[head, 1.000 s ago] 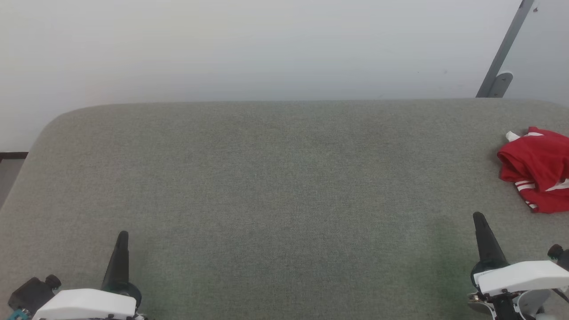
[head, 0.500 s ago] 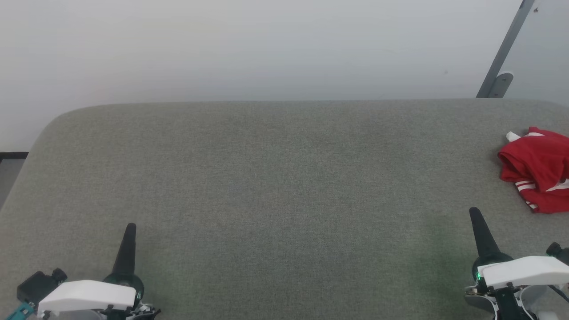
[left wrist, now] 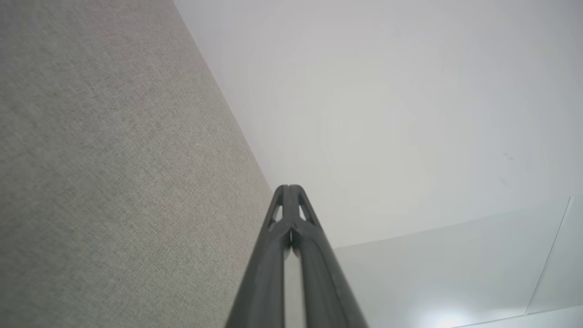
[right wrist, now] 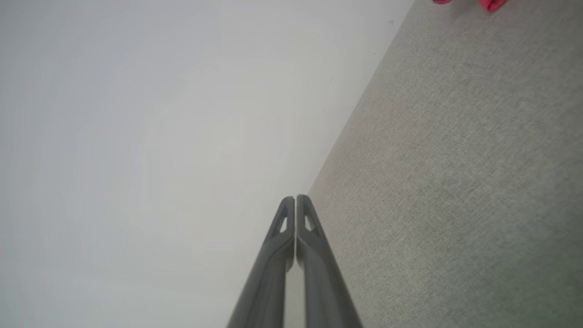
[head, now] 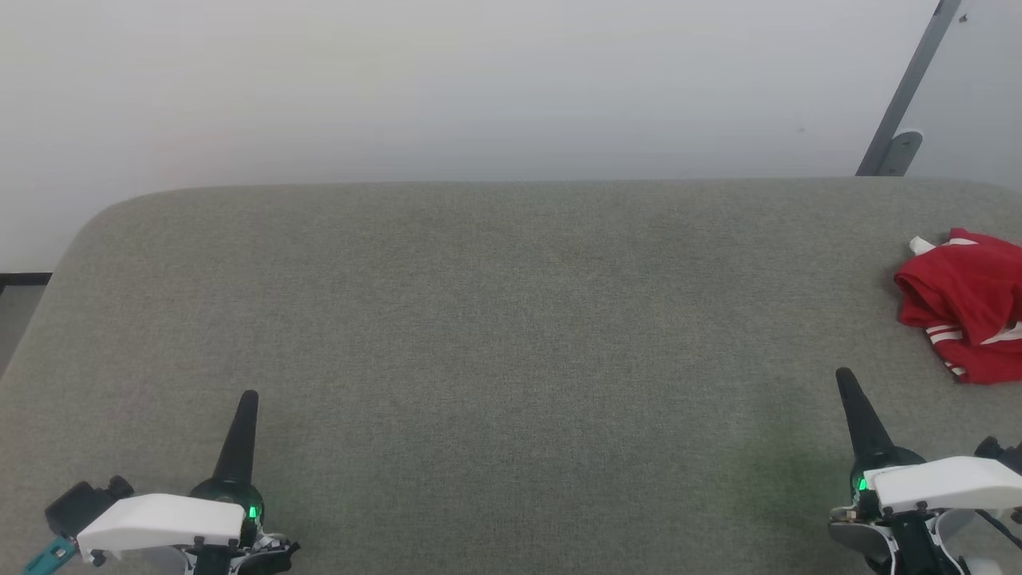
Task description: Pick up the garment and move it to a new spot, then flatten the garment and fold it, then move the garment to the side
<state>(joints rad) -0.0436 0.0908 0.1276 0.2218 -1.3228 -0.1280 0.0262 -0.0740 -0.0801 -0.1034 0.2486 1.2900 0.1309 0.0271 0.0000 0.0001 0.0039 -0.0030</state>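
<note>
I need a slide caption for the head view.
Crumpled red shirt on the grey table, far right; left gripper and right gripper shut, not touching it.

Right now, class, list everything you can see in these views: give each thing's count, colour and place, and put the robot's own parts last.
garment: one, bright red with white striped trim, crumpled on the table at the head view's right edge
table: one, grey-green fabric top, across the middle and bottom
wall: one, white, behind the table
post: one, grey, slanting at the upper right
left wrist cover: one, white, lower left corner
right wrist cover: one, white, lower right corner
left fingers: two, dark, pressed together, lower left
right fingers: two, dark, pressed together, lower right, apart from the garment
</note>
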